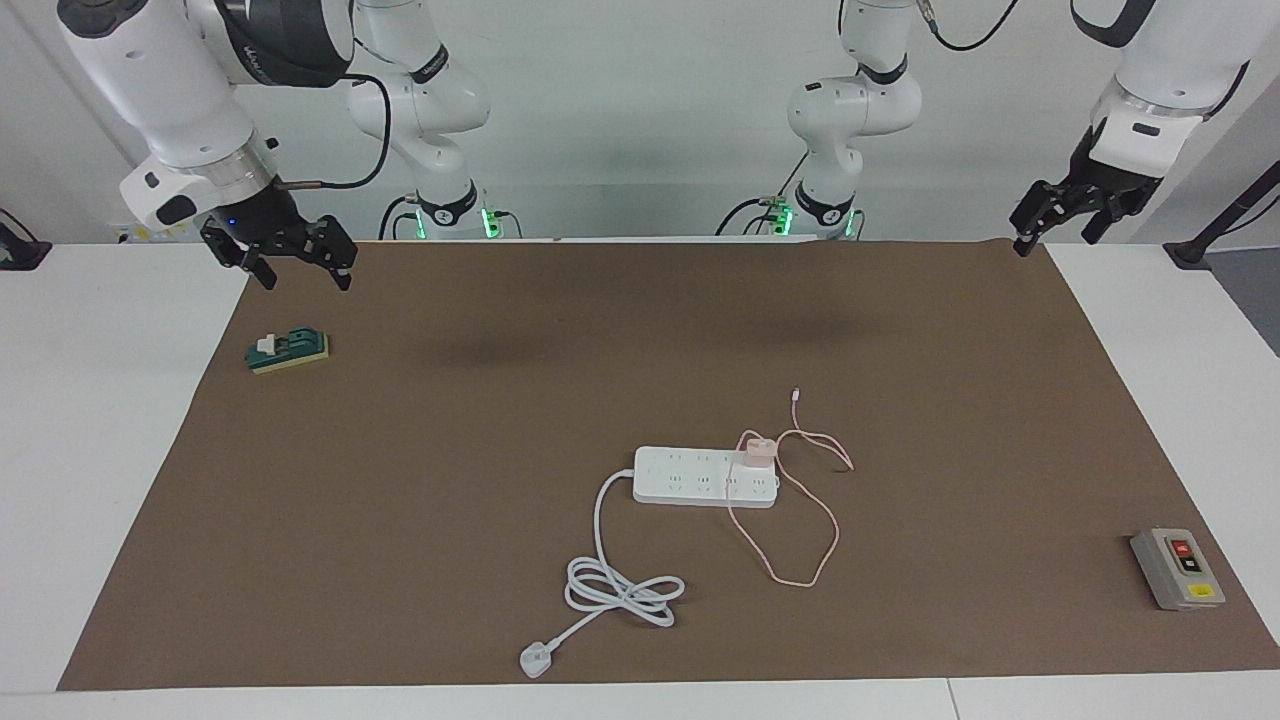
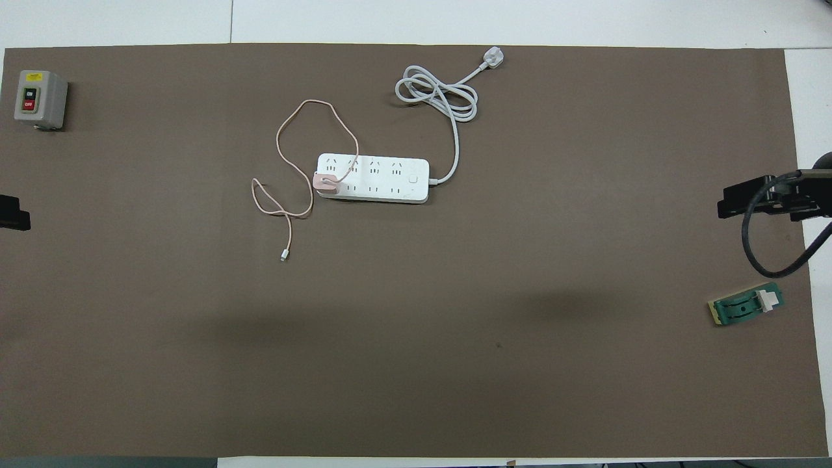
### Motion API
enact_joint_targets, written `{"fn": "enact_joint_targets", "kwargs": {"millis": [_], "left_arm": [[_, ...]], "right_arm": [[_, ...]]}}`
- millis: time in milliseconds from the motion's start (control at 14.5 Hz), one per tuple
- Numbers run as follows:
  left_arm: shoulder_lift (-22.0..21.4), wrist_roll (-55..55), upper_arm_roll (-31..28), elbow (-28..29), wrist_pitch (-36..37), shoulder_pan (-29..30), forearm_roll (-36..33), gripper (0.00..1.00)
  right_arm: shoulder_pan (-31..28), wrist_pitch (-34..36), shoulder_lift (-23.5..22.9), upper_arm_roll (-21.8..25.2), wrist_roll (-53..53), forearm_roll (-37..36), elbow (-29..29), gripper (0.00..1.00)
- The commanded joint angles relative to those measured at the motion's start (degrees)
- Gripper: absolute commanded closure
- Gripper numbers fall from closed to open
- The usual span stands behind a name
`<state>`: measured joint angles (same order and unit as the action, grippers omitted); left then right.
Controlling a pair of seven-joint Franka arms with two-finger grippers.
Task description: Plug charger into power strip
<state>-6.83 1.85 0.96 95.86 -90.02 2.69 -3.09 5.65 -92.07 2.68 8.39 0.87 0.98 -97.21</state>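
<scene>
The grey switch box (image 2: 39,99) at the left arm's end of the bench carries the only lettering that can be made out: in the overhead view its black button seems to read "ON" and the red button just below it "OFF", both in small white letters. The yellow label above those buttons is too small to read. The dark bands on the robot arms (image 1: 265,60) bear pale lettering that cannot be read.
</scene>
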Motion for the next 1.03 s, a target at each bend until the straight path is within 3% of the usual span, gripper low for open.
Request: {"fn": "enact_joint_targets", "kwargs": {"millis": [0, 962], "left_arm": [[0.23, -0.97, 1.76, -0.50, 3.17, -0.14, 1.94, 0.00], [1.03, -0.97, 3.43, -1.55, 3.98, -0.14, 6.07, 0.00]], "right_arm": [[-0.46, 1.11, 0.57, -0.30, -1.05, -0.81, 0.18, 0.00], [-0.55, 1.11, 0.48, -0.30, -1.05, -0.81, 0.18, 0.00]]}}
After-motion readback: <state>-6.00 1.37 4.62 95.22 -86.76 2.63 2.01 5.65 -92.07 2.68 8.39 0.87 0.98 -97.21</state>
